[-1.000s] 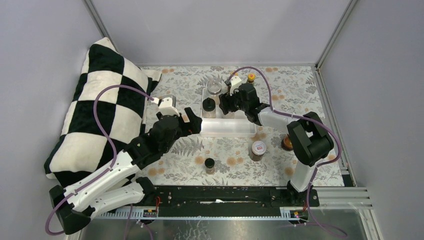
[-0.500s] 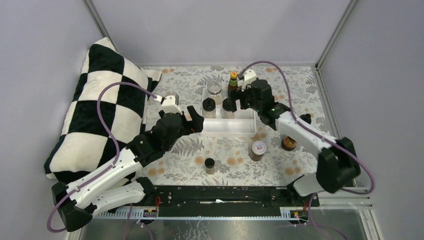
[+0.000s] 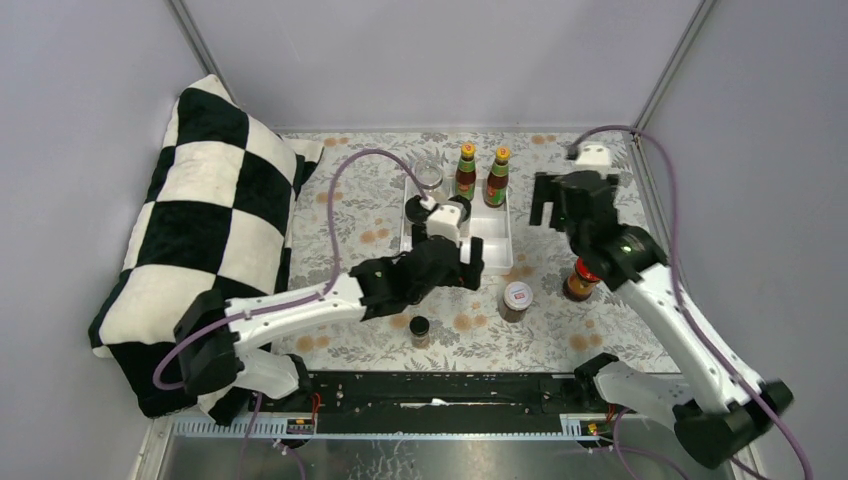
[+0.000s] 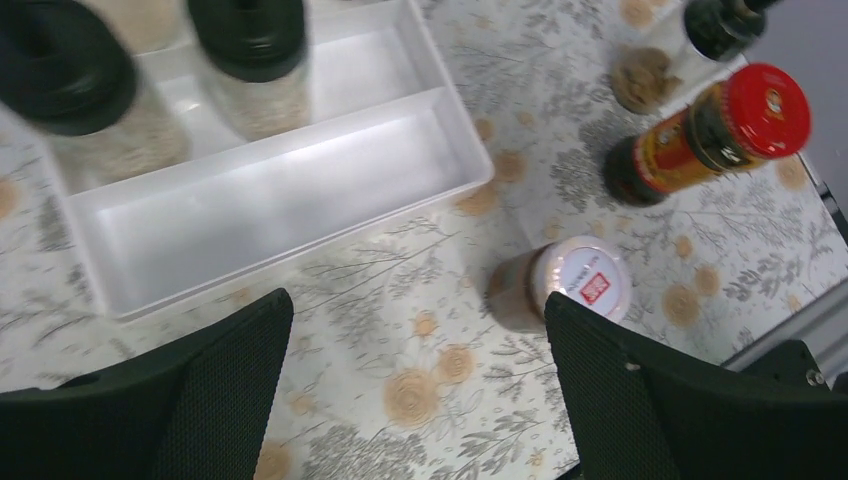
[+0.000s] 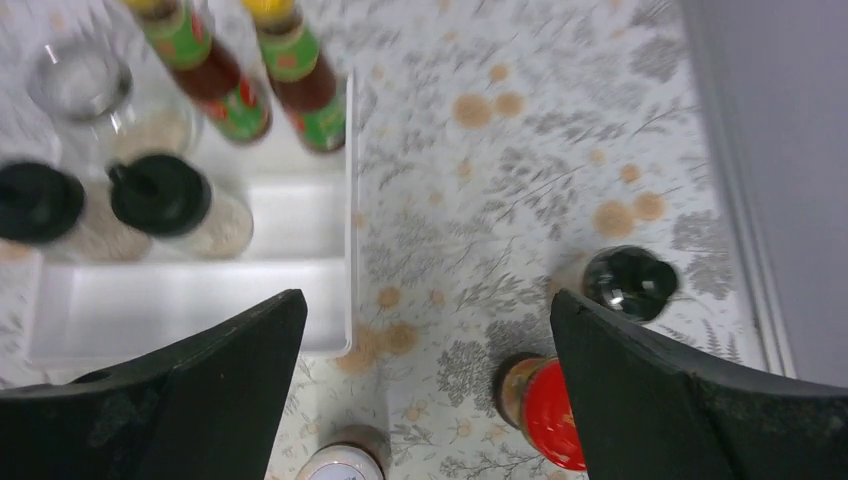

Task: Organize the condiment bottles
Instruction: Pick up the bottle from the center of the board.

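Five containers look tidied: ahead of the spread, empty right gripper (image 5: 428, 295), the tray (image 5: 345, 215) holds two sauce bottles (image 5: 215, 85) and three jars (image 5: 160, 195). Loose on the desk (image 5: 500, 200): a white-lidded jar (image 4: 585, 285) beside the spread left gripper (image 4: 417, 300), a red-capped bottle (image 4: 720, 130) and two dark-lidded jars (image 5: 630, 280).

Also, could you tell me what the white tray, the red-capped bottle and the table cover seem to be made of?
The tray looks like smooth white plastic: thin moulded walls, soft sheen. The red-capped bottle seems clear glass or plastic holding dark sauce, with a glossy plastic cap; which one is unclear. The table cover looks like matte printed cloth or vinyl, given its flat floral pattern.
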Tool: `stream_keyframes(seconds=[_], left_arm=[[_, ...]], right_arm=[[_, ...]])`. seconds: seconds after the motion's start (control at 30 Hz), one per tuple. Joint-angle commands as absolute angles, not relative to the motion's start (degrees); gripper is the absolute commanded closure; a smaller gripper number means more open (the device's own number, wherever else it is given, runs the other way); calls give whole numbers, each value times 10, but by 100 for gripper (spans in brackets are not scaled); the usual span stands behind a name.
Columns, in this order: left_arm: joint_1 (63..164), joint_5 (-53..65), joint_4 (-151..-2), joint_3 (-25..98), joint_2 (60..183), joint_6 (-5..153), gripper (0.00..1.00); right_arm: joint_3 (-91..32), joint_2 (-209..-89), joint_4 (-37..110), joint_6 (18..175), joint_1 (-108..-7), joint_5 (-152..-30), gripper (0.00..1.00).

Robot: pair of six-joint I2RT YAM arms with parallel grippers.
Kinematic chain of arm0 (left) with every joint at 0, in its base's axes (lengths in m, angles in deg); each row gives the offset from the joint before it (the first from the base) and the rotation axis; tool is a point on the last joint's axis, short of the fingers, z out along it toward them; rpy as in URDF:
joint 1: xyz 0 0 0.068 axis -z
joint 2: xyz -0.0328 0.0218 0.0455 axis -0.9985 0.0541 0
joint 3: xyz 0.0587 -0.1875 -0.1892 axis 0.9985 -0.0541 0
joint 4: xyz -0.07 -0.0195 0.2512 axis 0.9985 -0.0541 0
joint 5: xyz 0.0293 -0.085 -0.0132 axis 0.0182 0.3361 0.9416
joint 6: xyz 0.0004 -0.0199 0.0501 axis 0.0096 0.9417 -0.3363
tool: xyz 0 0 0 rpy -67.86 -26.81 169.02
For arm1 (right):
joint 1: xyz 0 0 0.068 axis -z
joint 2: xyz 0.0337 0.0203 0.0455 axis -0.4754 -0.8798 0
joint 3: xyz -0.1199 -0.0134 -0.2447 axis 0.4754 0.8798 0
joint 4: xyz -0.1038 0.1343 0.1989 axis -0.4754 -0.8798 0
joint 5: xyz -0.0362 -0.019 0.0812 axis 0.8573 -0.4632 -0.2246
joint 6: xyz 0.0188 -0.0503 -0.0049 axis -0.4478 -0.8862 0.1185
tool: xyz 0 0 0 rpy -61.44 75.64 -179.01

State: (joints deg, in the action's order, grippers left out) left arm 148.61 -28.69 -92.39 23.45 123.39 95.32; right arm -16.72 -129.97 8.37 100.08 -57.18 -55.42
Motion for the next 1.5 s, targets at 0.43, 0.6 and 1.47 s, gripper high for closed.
stream_keyframes(seconds=[0.43, 0.6, 1.47], left_arm=[[1569, -241, -620, 448, 1559, 777, 1], [1573, -242, -590, 507, 1634, 744, 1], [1571, -195, -573, 701, 1819, 708, 7]], right_arm=[[-422, -1163, -72, 1031, -563, -528, 0], [-396, -1149, -71, 1030, -563, -554, 0], [-356, -1082, -60, 1021, -563, -582, 0]])
